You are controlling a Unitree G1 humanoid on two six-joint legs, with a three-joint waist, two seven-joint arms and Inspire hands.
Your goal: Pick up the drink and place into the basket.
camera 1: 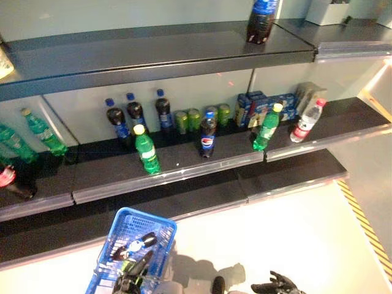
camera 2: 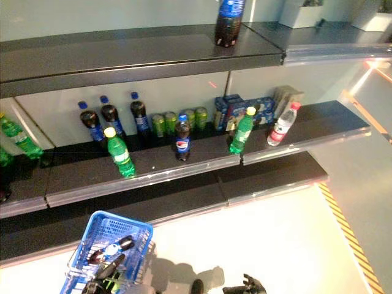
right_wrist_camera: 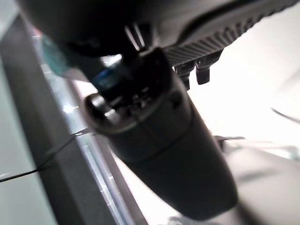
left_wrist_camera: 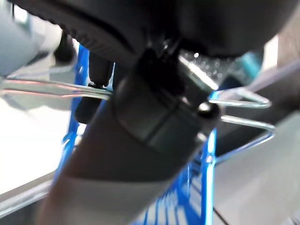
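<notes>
A dark drink (camera 1: 136, 244) already lies in the blue basket (camera 1: 153, 225), which the left hand (camera 1: 130, 280) grips by its wire handle. The right hand (camera 1: 277, 285) hangs low, apparently empty, its fingers spread open; its wrist view does not settle this. Next would be reaching for another bottle (camera 1: 207, 136) on the shelf (camera 1: 184, 169). Both hands are cut off by the frame edge.

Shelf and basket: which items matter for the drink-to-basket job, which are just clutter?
Job:
- blue basket, held by left hand, a dark bottle already inside
- drinks on the middle shelf: cola bottle, green bottle
- right hand, low, away from the shelf

Lying about:
- blue boxes
- green cans
- water bottle
- top-shelf bottle
</notes>
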